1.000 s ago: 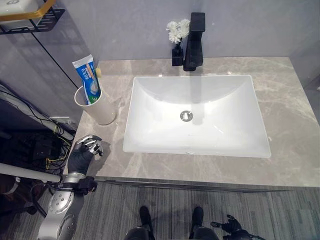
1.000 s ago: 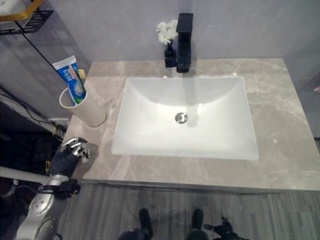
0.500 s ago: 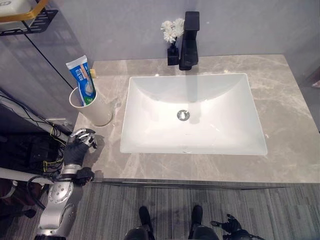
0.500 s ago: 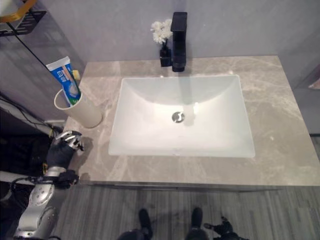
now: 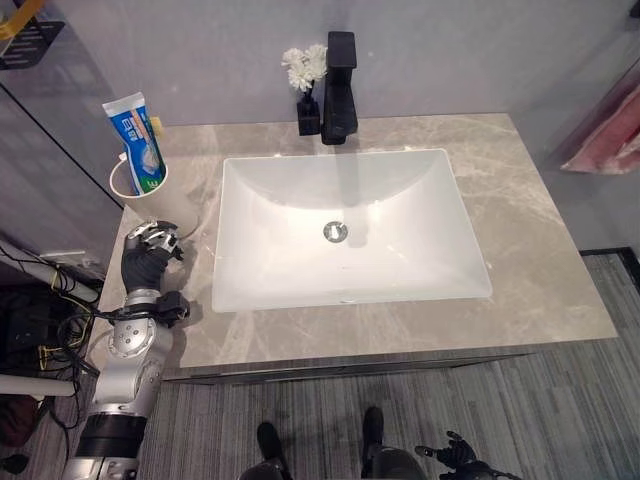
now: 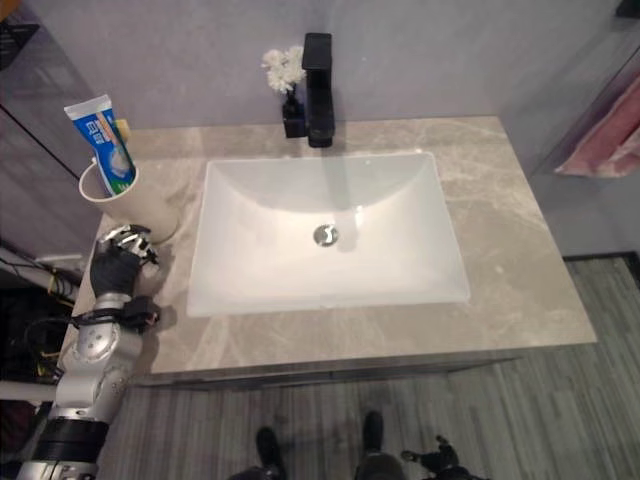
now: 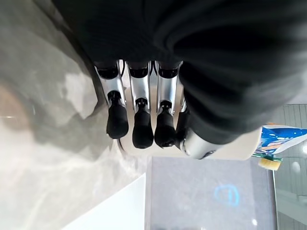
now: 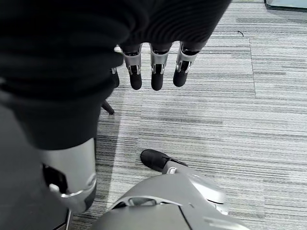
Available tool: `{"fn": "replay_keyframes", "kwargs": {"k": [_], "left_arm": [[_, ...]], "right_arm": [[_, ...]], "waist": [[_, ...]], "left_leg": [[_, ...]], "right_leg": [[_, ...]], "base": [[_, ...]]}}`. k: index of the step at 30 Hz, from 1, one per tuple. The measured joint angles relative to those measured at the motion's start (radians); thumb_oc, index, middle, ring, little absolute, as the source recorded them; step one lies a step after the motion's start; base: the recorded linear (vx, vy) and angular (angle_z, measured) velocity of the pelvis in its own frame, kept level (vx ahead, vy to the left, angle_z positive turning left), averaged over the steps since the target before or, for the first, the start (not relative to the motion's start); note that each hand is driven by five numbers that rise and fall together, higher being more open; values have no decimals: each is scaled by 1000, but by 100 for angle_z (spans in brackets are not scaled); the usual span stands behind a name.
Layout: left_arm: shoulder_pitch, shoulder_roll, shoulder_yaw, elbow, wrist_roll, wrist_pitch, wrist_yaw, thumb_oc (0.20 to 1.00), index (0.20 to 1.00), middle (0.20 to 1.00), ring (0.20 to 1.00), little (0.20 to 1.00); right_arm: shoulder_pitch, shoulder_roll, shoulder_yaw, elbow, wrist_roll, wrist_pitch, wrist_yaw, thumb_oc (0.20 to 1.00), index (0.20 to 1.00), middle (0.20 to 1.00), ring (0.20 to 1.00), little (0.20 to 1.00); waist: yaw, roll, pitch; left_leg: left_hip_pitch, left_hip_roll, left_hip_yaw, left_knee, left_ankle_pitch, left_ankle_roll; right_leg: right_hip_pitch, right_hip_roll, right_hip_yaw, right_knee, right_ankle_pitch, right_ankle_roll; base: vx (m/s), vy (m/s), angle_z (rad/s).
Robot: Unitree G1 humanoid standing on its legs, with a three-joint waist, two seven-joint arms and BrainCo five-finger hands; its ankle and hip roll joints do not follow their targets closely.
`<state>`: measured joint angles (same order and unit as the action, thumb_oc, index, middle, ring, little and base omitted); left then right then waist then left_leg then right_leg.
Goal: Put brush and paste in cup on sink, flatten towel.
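Note:
A white cup (image 5: 152, 205) stands at the counter's left end, with a blue-and-white toothpaste tube (image 5: 134, 142) upright in it. Behind the tube a yellowish toothbrush head (image 5: 155, 127) sticks up. My left hand (image 5: 146, 262) hovers over the counter's left edge, just in front of the cup, fingers relaxed and empty; its wrist view has the cup (image 7: 230, 147) past the fingers (image 7: 142, 129). A pink towel (image 5: 608, 145) hangs at the far right, beyond the counter. My right hand (image 8: 153, 72) hangs low over the floor, open and empty.
A white rectangular basin (image 5: 300, 275) is set in the grey marble counter (image 5: 530, 250). At the basin's back edge stand a black faucet (image 5: 338, 90) and a small black vase of white flowers (image 5: 303, 72). Grey striped floor lies in front.
The camera has turned right, so the whole scene shifted left and the pink towel came into view. My left hand has moved a little closer to the cup.

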<state>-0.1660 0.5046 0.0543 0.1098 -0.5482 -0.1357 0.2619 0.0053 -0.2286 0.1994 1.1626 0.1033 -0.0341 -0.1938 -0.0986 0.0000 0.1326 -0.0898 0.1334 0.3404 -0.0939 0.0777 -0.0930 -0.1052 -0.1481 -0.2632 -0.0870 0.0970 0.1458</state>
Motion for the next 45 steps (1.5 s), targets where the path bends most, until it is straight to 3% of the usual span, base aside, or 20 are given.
{"fn": "replay_keyframes", "kwargs": {"k": [9, 14, 19, 29, 36, 45], "left_arm": [[-106, 27, -1, 129, 35, -15, 48, 200, 200, 200, 200, 200], [-227, 126, -37, 287, 97, -8, 81, 200, 200, 200, 200, 200], [-323, 157, -78, 391, 92, -3, 93, 200, 200, 200, 200, 200], [-595, 277, -197, 561, 74, -15, 128, 200, 200, 200, 200, 200], [-764, 341, -307, 722, 74, 0, 118, 200, 200, 200, 200, 200], [-850, 363, -341, 814, 76, 3, 115, 200, 200, 200, 200, 200]], "right_arm": [[26, -2, 40, -27, -9, 8, 1, 1000, 1000, 1000, 1000, 1000], [32, -9, 67, -37, -40, 8, 1, 1000, 1000, 1000, 1000, 1000], [35, -8, 80, -50, -40, 8, 1, 1000, 1000, 1000, 1000, 1000], [20, -7, 117, -80, -40, 4, 1, 1000, 1000, 1000, 1000, 1000], [5, -11, 148, -100, -38, -12, -3, 1000, 1000, 1000, 1000, 1000], [-12, -18, 157, -107, -33, -25, -3, 1000, 1000, 1000, 1000, 1000]], "waist": [[-11, -33, -21], [-26, -55, -37], [-32, -57, -36], [-52, -85, 19], [-63, -84, 34], [-77, -78, 52]], "left_leg": [[-8, 13, 3, 0, 5, -7], [-33, 13, 1, 0, 11, -7], [-42, 14, 4, 0, 12, -8], [-108, 13, 6, 0, 23, -8], [-122, 12, 27, 0, 24, -7], [-134, 14, 33, 0, 22, -9]], "right_leg": [[-11, 12, 5, 0, 3, -5], [-36, 13, 4, 0, 9, -11], [-47, 13, 6, 0, 11, -11], [-113, 13, 9, 0, 25, -11], [-139, 13, 27, 0, 27, -12], [-160, 17, 38, 0, 32, -13]], "base": [[4, -4, -2], [0, 0, 0], [-4, 4, -1], [0, 0, 0], [12, 20, -6], [23, 20, -3]]}}
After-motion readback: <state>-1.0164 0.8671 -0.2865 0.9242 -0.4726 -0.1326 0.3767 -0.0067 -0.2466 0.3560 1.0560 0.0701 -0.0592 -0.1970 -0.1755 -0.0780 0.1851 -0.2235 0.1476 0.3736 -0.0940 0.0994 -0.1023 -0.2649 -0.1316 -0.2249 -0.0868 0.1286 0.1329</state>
